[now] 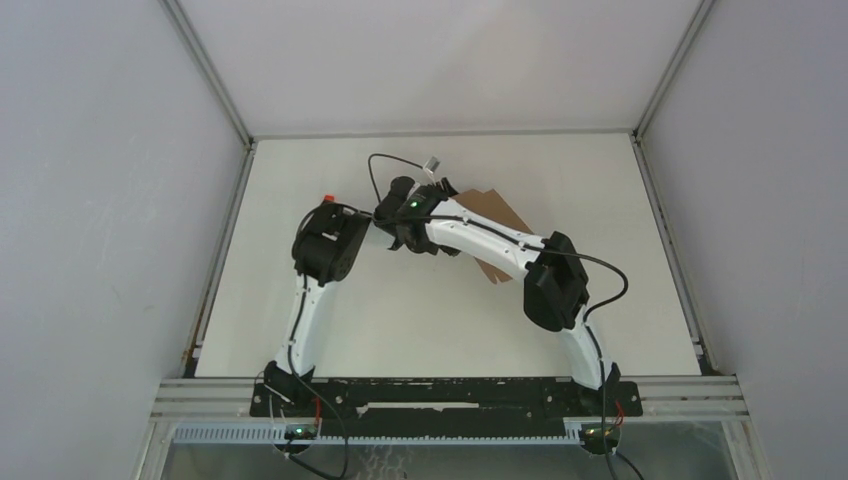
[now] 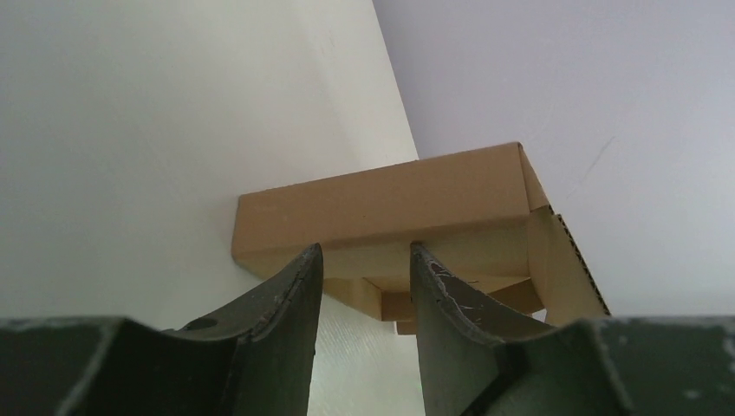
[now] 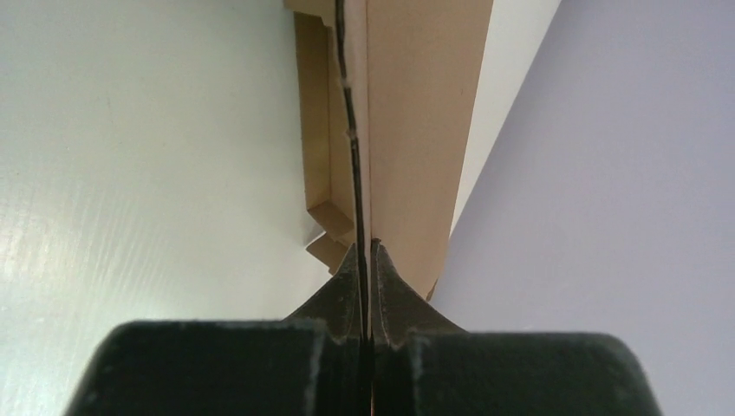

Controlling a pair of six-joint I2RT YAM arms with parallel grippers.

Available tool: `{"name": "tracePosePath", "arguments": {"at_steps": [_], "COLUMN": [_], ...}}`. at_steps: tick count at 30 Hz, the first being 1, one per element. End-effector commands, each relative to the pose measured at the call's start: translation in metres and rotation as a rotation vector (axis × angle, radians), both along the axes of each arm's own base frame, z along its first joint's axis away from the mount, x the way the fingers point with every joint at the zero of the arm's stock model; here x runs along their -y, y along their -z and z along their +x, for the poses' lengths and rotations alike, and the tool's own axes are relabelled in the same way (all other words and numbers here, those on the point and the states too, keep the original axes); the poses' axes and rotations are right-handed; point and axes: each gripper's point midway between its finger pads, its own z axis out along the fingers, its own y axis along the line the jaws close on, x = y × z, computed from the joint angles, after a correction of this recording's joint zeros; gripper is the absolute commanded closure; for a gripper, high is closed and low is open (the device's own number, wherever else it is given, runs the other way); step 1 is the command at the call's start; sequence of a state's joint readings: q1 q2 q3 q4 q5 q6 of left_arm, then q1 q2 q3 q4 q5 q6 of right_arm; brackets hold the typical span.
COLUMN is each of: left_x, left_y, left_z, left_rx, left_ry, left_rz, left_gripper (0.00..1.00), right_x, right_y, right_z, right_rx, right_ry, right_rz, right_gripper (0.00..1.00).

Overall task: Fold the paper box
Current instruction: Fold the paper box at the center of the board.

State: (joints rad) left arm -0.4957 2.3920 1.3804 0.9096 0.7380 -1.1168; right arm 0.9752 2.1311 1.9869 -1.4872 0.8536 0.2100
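The paper box [image 1: 497,209] is brown cardboard held up mid-table, and both wrists meet over its left end. Seen from the left wrist, the paper box [image 2: 390,208] is a partly folded shell with loose flaps underneath. My left gripper [image 2: 364,252] is open, its fingertips [image 2: 309,260] up against the box's near wall, and only table and flaps show in the gap between them. My right gripper [image 3: 365,245] is shut on a thin upright cardboard panel [image 3: 407,130] of the box, seen edge-on.
White table [image 1: 400,330] inside grey walls; the back wall [image 1: 440,60] stands just behind the box. A cable [image 1: 375,175] loops above the wrists. A small red thing [image 1: 327,198] shows by the left arm's elbow.
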Motion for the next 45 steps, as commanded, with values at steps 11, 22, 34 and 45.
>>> {"name": "tracePosePath", "arguments": {"at_steps": [11, 22, 34, 45], "left_x": [0.031, 0.027, 0.007, -0.029], "left_y": [-0.035, -0.023, -0.022, -0.036], "left_z": [-0.023, -0.021, -0.050, -0.049], "left_rx": [0.171, 0.180, 0.172, 0.206], "left_ry": [0.083, 0.073, 0.079, 0.048], "left_rz": [-0.044, 0.011, -0.023, -0.041], "left_gripper": [0.51, 0.52, 0.51, 0.51], "right_x": [-0.035, -0.035, -0.010, -0.006], "right_y": [-0.006, -0.005, -0.006, -0.007], "right_z": [0.000, -0.001, 0.006, 0.005], "right_rx": [-0.038, -0.071, -0.048, -0.049], "right_ry": [-0.006, -0.010, 0.038, 0.035], "right_rz": [0.347, 0.417, 0.398, 0.400], "right_gripper": [1.00, 1.00, 1.00, 1.00]}}
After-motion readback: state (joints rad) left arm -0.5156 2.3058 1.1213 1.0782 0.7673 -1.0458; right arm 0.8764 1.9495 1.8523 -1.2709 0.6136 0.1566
